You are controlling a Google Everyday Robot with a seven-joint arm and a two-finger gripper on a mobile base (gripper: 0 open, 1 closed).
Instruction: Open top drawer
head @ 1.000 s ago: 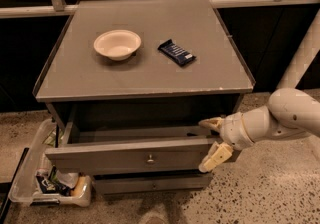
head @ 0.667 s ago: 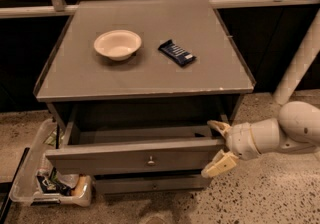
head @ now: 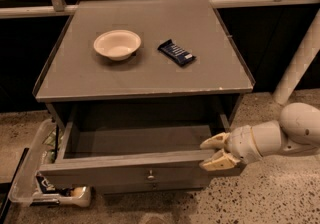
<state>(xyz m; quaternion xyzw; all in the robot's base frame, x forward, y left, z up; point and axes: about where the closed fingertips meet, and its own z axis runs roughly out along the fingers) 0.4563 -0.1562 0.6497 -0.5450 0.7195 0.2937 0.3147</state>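
Observation:
The top drawer [head: 125, 172] is a wide grey front with a small round metal knob [head: 150, 174] at its centre. It stands pulled out from the grey cabinet, and its shallow grey box [head: 135, 138] shows empty inside. My gripper [head: 215, 151] is at the drawer's right front corner, its two cream fingers [head: 214, 141] spread apart, one above and one below the top edge of the front. It holds nothing. The white arm reaches in from the right.
A cream bowl [head: 117, 44] and a dark blue snack packet [head: 176, 52] lie on the cabinet top [head: 200, 75]. A clear plastic bin [head: 30, 178] with packets stands on the speckled floor at the left. A white post [head: 300, 58] rises at the right.
The drawer has come a little further out. My gripper has shifted slightly to the right and lower along the drawer's right front corner, with the arm drawing back.

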